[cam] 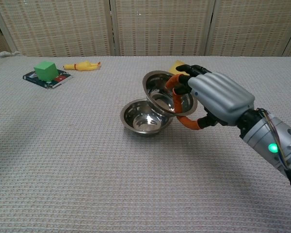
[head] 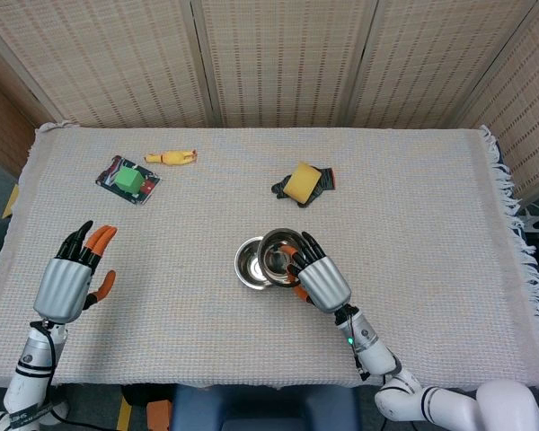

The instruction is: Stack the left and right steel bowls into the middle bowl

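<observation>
Head view: our right hand [head: 322, 280] grips steel bowl [head: 277, 252], tilted, overlapping right rim of middle bowl [head: 254, 264]. Left hand [head: 65, 284] well left of middle bowl, fingers spread, holding nothing. We see only two bowls.

Chest view: held bowl [cam: 163, 93] above and right of middle bowl [cam: 144, 116], not yet seated. We judge remaining work: lower, release. Can't account for left bowl.

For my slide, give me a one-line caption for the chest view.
Right robot hand holds a tilted steel bowl above the middle bowl on the woven tablecloth.
</observation>
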